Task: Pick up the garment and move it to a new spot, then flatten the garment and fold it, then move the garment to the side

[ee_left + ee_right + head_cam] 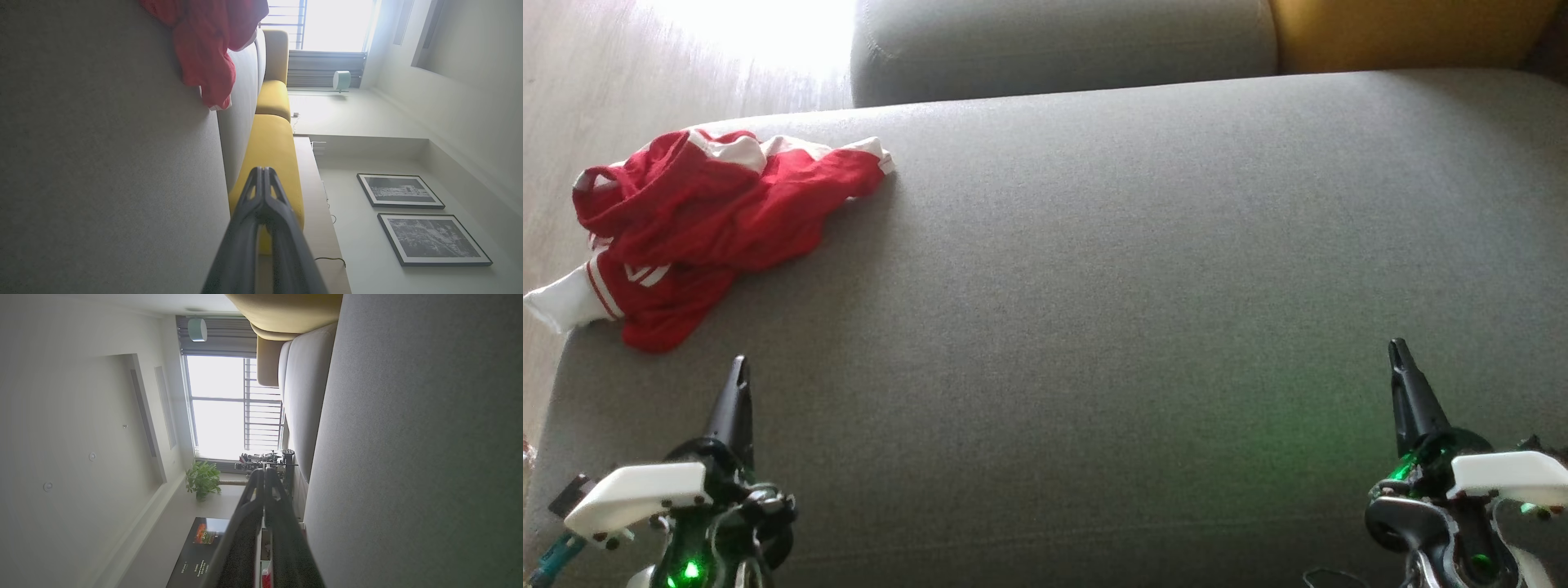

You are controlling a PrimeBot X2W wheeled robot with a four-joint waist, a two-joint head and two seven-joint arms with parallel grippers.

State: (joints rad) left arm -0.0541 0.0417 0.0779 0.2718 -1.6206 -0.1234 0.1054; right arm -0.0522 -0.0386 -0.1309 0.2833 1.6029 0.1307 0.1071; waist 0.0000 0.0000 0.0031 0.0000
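You can pass freely over the grey cushion (1135,286) across the middle and right of the frame. The red garment (703,229) sits at upper left; the backrest (1062,45) walls the top.

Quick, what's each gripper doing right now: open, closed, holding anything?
Left gripper: closed, holding nothing; the red garment lies apart from it.
Right gripper: closed, holding nothing.

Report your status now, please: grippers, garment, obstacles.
Left gripper shut, empty. Right gripper shut, empty. Crumpled red-and-white fabric garment lies at left end of grey fabric sofa cushion, just ahead of left gripper. No obstacle seen between.
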